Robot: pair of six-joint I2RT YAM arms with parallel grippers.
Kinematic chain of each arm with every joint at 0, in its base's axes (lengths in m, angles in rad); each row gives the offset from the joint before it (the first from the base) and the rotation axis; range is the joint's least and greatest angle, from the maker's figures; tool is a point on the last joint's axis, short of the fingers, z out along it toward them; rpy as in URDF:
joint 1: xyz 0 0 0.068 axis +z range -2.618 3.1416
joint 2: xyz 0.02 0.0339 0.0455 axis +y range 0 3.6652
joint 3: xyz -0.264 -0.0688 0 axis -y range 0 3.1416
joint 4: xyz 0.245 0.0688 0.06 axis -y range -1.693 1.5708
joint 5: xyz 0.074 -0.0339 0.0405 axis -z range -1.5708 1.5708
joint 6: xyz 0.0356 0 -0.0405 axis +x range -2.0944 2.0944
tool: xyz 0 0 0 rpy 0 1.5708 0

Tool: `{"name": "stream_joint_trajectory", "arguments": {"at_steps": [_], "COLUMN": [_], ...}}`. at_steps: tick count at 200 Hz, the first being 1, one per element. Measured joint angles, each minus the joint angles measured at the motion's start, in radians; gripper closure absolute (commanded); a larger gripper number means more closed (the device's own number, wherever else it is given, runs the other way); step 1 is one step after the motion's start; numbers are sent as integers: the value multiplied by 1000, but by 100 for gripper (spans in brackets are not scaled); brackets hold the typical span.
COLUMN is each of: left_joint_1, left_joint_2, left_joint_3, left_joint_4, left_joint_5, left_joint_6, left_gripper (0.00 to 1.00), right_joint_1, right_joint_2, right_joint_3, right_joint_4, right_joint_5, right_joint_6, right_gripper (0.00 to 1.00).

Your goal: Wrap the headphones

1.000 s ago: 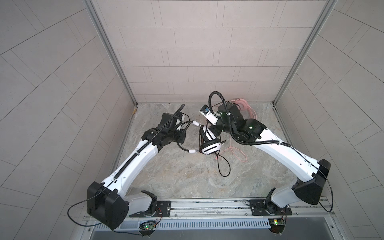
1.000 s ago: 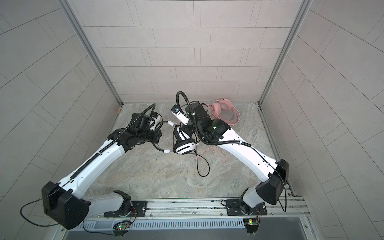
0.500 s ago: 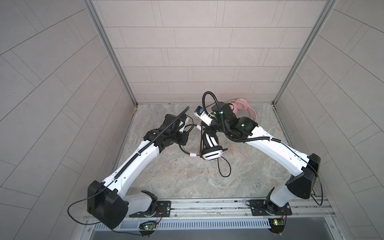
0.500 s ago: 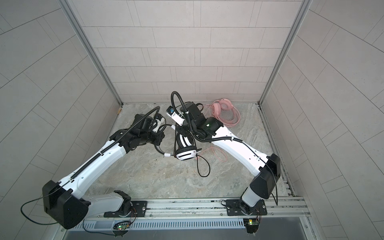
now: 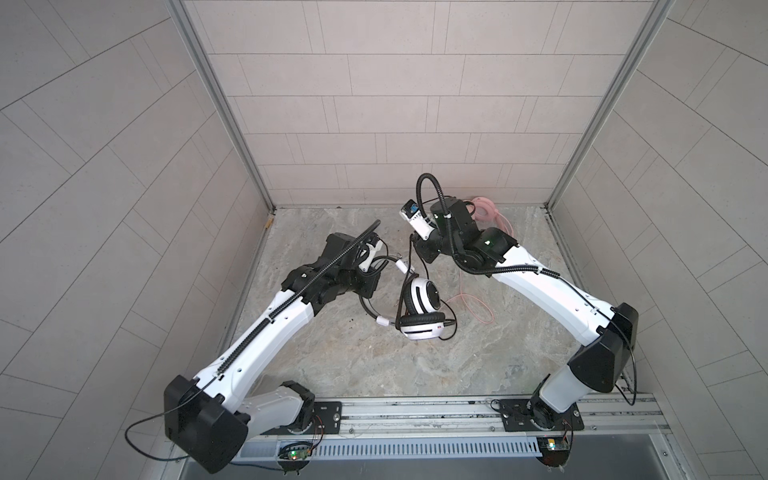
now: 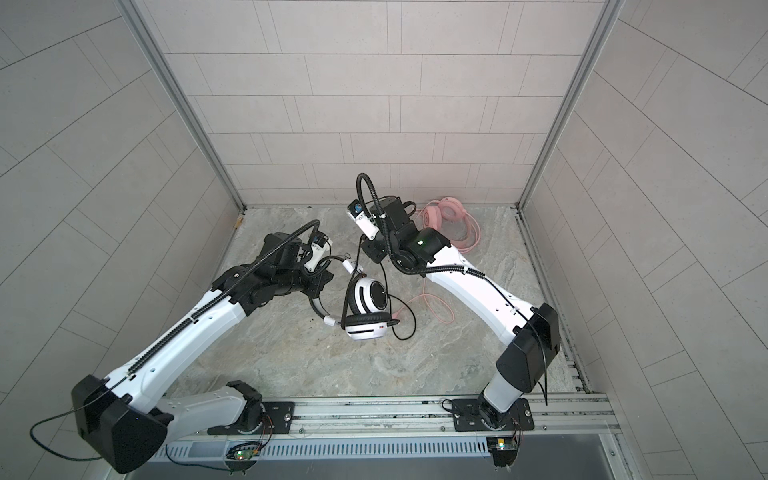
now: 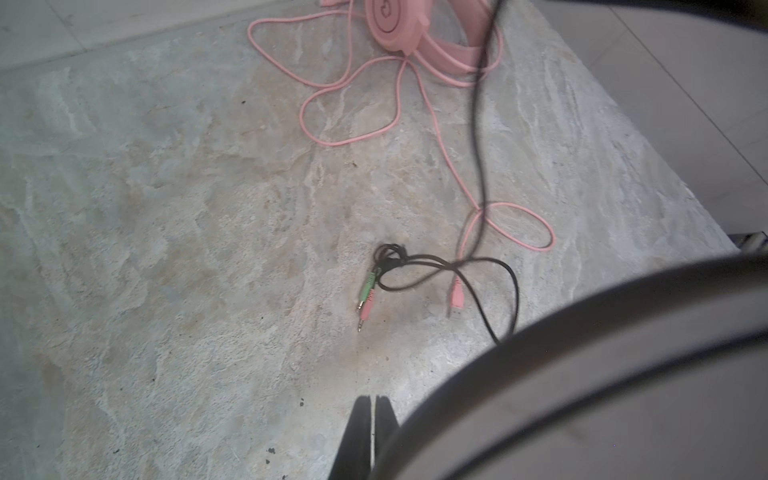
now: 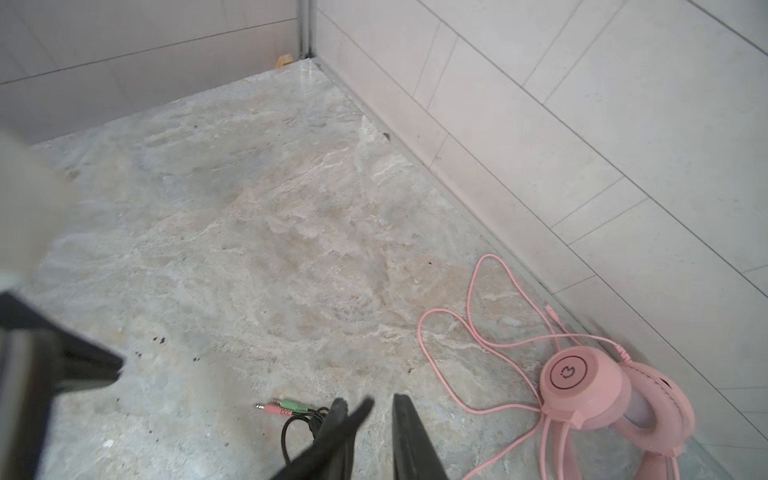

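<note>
My left arm (image 5: 266,328) reaches up from the near rail toward the middle, elbow bent, wrist angled inward. My left gripper (image 7: 371,419) has its jaws pressed together, only a hairline between the tips. My right arm (image 5: 552,291) leans in from the opposite side, wrist raised. My right gripper (image 8: 380,409) shows a narrow gap between its fingertips.

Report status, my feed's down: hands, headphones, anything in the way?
Left hand shut beside headband of white headset. Right hand nearly closed, black cable held up at its fingers. Pink cable crosses black cable on table.
</note>
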Motion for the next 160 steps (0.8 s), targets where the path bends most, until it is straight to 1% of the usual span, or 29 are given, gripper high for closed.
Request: {"name": "stream_joint_trajectory", "arguments": {"at_steps": [41, 68, 91, 116, 132, 160], "left_joint_1": [0, 11, 31, 66, 92, 141], "left_joint_2": [-7, -29, -51, -57, -53, -49], "left_joint_3": [-8, -31, -36, -36, -36, -36], "left_joint_4": [14, 35, 42, 55, 55, 58], "left_joint_5": [70, 99, 103, 103, 103, 113], "left_joint_6": [10, 8, 2, -12, -24, -45], "left_gripper": [100, 100, 100, 100, 100, 100], "right_joint_1": [-57, -78, -89, -107, -140, -195], "right_joint_2": [-5, -15, -15, -33, -69, -169], "right_joint_3": [-40, -119, -189, -308, -401, -571], "right_joint_4": [52, 106, 146, 203, 229, 287], "right_joint_5": [-56, -124, -166, -199, -221, -250], "right_joint_6": [43, 86, 121, 164, 200, 260], "right_gripper": [71, 70, 69, 68, 64, 52]}}
